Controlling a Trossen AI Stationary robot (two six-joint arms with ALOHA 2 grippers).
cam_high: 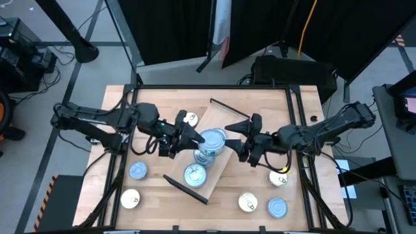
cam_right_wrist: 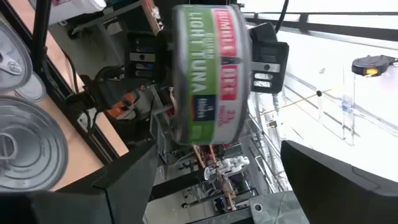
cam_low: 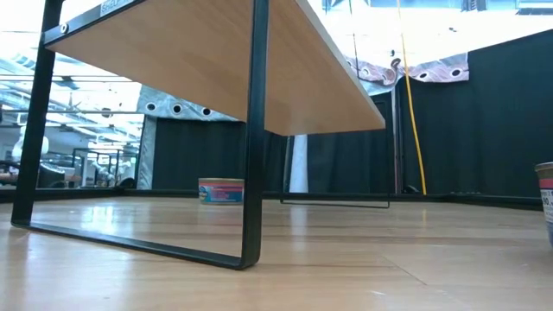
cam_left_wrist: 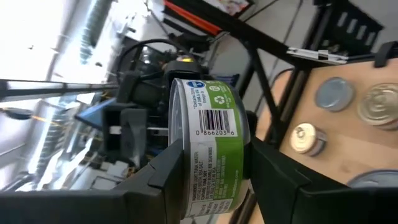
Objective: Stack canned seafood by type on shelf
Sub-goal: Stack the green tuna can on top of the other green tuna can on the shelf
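My left gripper [cam_high: 197,138] reaches in from the table's left, over the shelf [cam_high: 224,120], and is shut on a flat round tin [cam_high: 213,138] with a green label. My right gripper [cam_high: 239,141] is open just right of that tin. In the right wrist view its fingers [cam_right_wrist: 127,180] stand wide apart, short of the tin [cam_right_wrist: 208,74]. The shelf is a light board lying aslant mid-table, with a dark rail [cam_high: 229,108] at each short end. A blue-topped tin [cam_high: 195,174] and another tin [cam_high: 205,156] sit on it. The low view shows no gripper. My left gripper pinches the tin between its two fingers [cam_left_wrist: 155,180], which lie against the flat faces; the labelled side wall [cam_left_wrist: 214,134] shows between them. It comes level from the table's left, one finger above and one below. The tin lies flat, lifted over the shelf.
Loose tins stand on the tabletop: a blue one [cam_high: 138,170] and a pale one [cam_high: 130,198] near left, a pale one [cam_high: 190,119] by my left gripper, and three [cam_high: 279,177] [cam_high: 247,203] [cam_high: 277,208] near right. The low view shows the shelf's underside [cam_low: 216,60] and leg [cam_low: 251,130].
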